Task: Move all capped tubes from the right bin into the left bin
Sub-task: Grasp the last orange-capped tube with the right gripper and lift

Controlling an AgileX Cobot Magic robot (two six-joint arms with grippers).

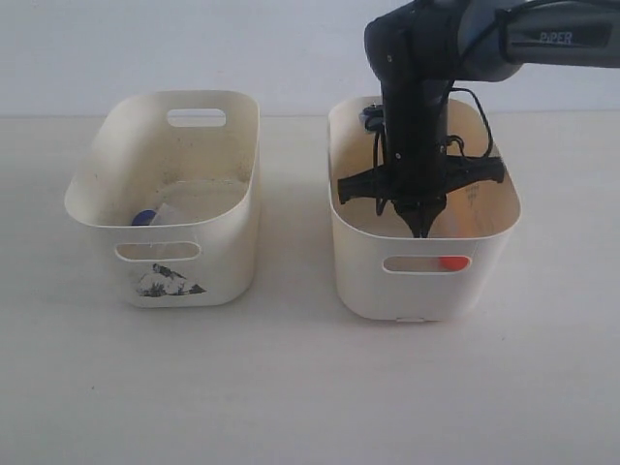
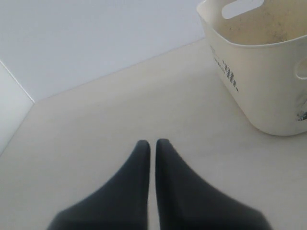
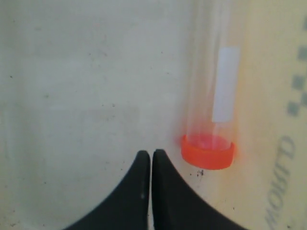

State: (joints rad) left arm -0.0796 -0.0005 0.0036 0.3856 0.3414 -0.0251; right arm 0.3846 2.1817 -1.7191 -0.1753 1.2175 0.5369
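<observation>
The right bin [image 1: 363,276] has a plain front, and my right arm reaches down into it. My right gripper [image 1: 423,230] [image 3: 152,154] is shut and empty, its tips low over the bin floor [image 3: 72,96]. The orange-red capped tube [image 3: 207,151] lies just beside those tips without touching them; its cap [image 1: 452,262] shows through the front handle slot. The left bin [image 1: 232,194] [image 2: 259,76], with the black mark, holds a blue-capped tube [image 1: 144,218]. My left gripper [image 2: 153,142] is shut and empty over bare table beside the left bin, outside the exterior view. A small blue patch [image 1: 367,115] shows behind the arm.
The two bins stand side by side on a pale table with a gap between them. A white wall runs behind. The right arm and its cables [image 1: 465,107] fill much of the right bin's opening.
</observation>
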